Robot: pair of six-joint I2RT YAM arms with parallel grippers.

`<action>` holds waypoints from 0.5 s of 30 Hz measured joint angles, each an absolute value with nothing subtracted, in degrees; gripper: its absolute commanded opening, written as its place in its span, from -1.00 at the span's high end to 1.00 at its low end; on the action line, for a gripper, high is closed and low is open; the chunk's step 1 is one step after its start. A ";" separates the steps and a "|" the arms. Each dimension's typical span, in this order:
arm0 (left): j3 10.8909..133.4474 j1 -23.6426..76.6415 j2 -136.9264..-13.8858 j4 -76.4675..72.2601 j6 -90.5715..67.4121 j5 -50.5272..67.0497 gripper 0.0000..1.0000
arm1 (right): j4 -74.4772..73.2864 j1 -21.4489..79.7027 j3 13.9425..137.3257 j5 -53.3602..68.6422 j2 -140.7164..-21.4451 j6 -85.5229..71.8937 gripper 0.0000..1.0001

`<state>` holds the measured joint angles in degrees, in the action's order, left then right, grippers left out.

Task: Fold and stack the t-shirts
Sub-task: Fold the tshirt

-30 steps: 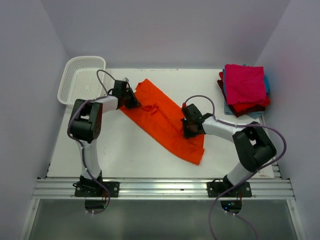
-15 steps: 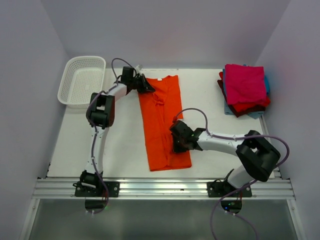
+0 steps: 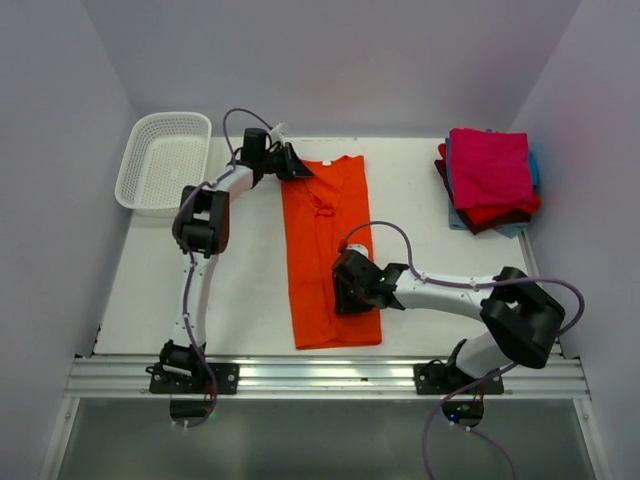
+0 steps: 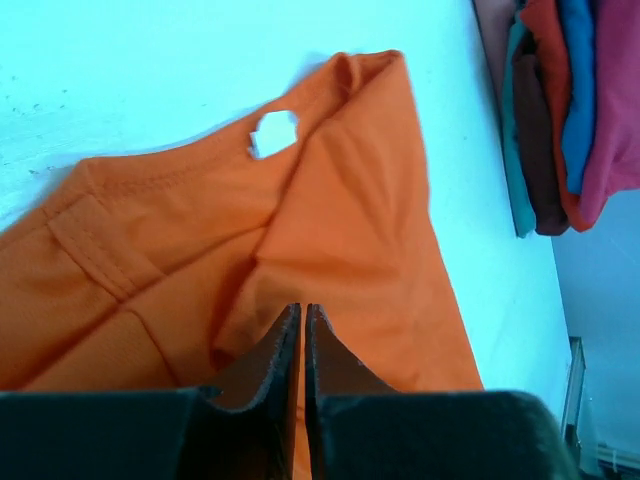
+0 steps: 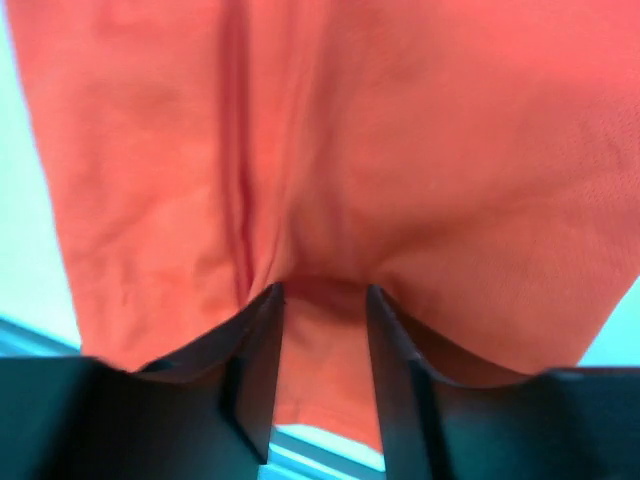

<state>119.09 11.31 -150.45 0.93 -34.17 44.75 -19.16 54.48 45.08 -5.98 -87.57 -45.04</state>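
Observation:
The bright orange t-shirt [image 3: 320,250] lies flat as a long narrow strip running from the back of the table toward the front edge. My left gripper [image 3: 296,165] sits at its far left corner by the collar, and in the left wrist view its jaws [image 4: 302,308] are just opening with the orange cloth [image 4: 350,230] let go. On the strip's right edge, lower down, rests my right gripper [image 3: 345,287]. Its jaws [image 5: 325,290] stand apart over a puckered fold of the shirt [image 5: 400,150]. Folded t-shirts [image 3: 488,180] are stacked at the back right with a magenta one on top.
A white lattice basket [image 3: 163,118] stands at the back left corner. The folded stack [image 4: 560,110] shows at the right edge of the left wrist view. A metal rail [image 3: 320,378] runs along the near edge by the arm bases.
The orange shirt swung from a diagonal heap into a straight strip. My left gripper carried its corner toward the back. My right gripper moved left and nearer, and its jaws parted.

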 measured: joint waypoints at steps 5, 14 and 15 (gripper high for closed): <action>106.96 11.11 -134.02 0.23 -31.07 42.02 0.10 | -19.49 55.02 44.16 -4.99 -78.48 -42.28 -0.97; 63.99 15.94 -76.12 -6.68 -30.83 33.36 0.00 | -17.43 54.85 41.54 -7.05 -61.39 -38.54 -0.98; 59.09 17.63 -72.51 -6.50 -31.09 33.17 -0.09 | -17.72 54.61 40.40 -7.38 -60.45 -38.44 -0.98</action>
<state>59.09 17.63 -72.51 -6.50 -31.09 33.17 -17.72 54.61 40.40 -7.38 -60.45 -38.44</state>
